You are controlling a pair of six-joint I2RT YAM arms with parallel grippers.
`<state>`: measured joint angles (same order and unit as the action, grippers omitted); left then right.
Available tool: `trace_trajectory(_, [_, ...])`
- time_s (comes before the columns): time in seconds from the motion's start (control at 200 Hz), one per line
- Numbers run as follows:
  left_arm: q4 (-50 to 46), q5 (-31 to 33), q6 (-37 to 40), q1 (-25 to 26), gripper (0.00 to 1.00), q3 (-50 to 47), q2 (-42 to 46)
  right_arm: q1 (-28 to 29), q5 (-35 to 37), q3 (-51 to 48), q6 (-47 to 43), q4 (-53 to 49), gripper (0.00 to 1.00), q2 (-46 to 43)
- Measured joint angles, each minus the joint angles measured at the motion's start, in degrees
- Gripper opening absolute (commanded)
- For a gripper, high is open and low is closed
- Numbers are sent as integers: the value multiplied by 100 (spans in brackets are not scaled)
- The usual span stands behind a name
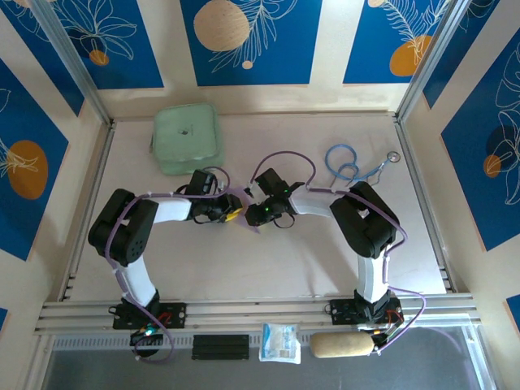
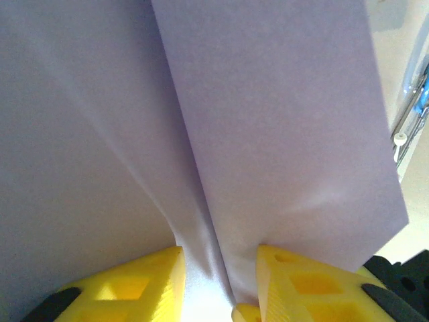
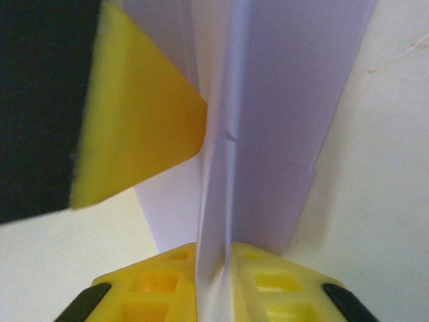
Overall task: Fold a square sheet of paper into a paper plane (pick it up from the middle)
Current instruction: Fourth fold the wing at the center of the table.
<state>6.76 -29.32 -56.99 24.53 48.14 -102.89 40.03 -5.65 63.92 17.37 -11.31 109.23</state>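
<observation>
The square sheet of paper is folded lengthwise into a narrow pale lilac paper plane with a centre crease, held between both grippers above mid-table. My left gripper has its yellow fingers on either side of the centre fold. They stand somewhat apart, and the paper bulges between them. My right gripper meets it from the other side. Its jaws are almost together, with the upright fold pinched between them. One left finger presses the fold from the upper left.
A mint-green pouch lies at the back left. A blue looped cord with a metal ring lies at the back right. On the front rail sit a white packet and a tan roll. Metal frame rails border the table.
</observation>
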Motion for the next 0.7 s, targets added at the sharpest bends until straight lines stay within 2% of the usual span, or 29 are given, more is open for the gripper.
trace_trajectory(0.28, [-133, 46, 2, 9, 33, 66, -22, -2, 118, -420, 177, 223, 28, -415])
trace_trajectory(0.43, [-190, 68, 0, 13, 32, 101, -33, 118, 433, -713, 208, 516, 32, -634])
trace_trajectory(0.7, [-232, 107, -17, 13, 29, 105, -37, 516, 973, -935, 190, 922, 30, -680])
